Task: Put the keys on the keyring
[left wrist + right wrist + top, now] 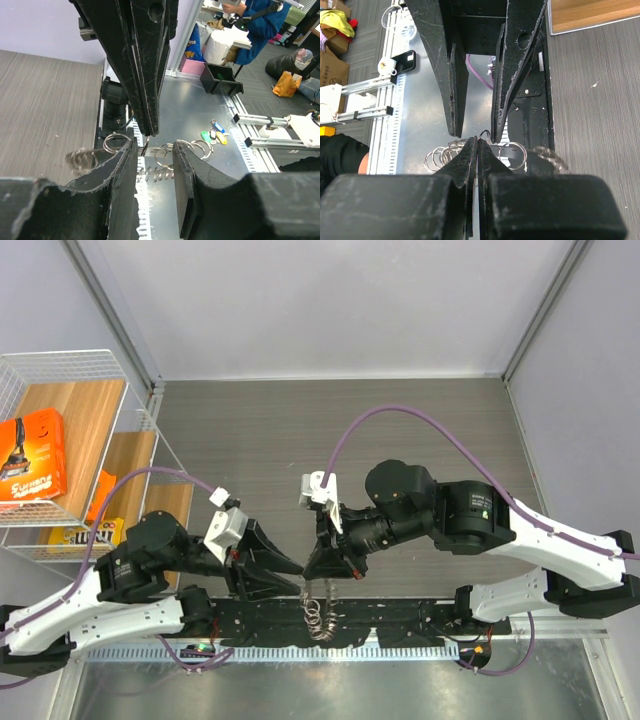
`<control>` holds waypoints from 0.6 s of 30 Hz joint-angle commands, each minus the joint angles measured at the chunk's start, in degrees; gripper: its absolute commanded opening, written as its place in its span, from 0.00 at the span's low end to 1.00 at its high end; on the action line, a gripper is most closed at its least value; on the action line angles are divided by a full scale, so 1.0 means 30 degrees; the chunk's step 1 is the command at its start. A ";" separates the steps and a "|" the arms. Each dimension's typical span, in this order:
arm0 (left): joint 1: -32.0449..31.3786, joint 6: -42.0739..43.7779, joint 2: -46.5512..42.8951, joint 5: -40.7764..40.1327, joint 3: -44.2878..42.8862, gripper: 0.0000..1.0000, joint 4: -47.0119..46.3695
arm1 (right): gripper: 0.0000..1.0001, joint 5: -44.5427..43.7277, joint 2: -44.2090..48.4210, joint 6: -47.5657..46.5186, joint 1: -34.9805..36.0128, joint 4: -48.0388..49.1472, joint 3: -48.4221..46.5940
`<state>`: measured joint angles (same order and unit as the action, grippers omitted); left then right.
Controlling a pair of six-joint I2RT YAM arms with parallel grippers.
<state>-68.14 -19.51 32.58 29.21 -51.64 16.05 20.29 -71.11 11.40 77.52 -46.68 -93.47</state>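
Observation:
My right gripper (326, 568) (477, 141) is shut on a thin silvery keyring, whose edge (485, 133) pokes out past its tips. In the left wrist view the right gripper comes down from above, with the keyring (145, 145) below its tip. My left gripper (298, 570) (153, 161) is open, and its fingers (456, 100) stand to either side of the right gripper's tip without gripping anything. Several linked silvery rings (318, 616) (186, 150) (442, 156) lie below both grippers. A blurred silvery spiky cluster (80, 159) (547, 152), which looks like a coiled spring, sits beside them.
A white wire basket (130, 405) with an orange box (30, 455) stands at the left. The arms' black base rail (400, 618) and a metal plate (350, 690) lie at the near edge. Small coloured key tags (215, 135) lie on the plate.

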 commanded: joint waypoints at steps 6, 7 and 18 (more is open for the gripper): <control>0.0008 0.0350 0.0039 0.0370 -0.0630 0.31 -0.0516 | 0.05 0.0619 0.0091 0.0507 0.0031 0.1027 -0.0982; 0.0008 0.0350 0.0097 0.0399 -0.0571 0.30 -0.0546 | 0.06 0.0647 0.0062 0.0536 0.0031 0.1027 -0.0982; 0.0008 0.0262 0.0800 0.0780 -0.0629 0.30 -0.0898 | 0.06 0.0764 -0.0173 0.0507 0.0031 0.1203 -0.1274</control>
<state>-68.12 -19.03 34.24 29.82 -51.72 16.14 21.41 -71.79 12.25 77.52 -46.76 -94.35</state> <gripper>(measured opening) 0.302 0.063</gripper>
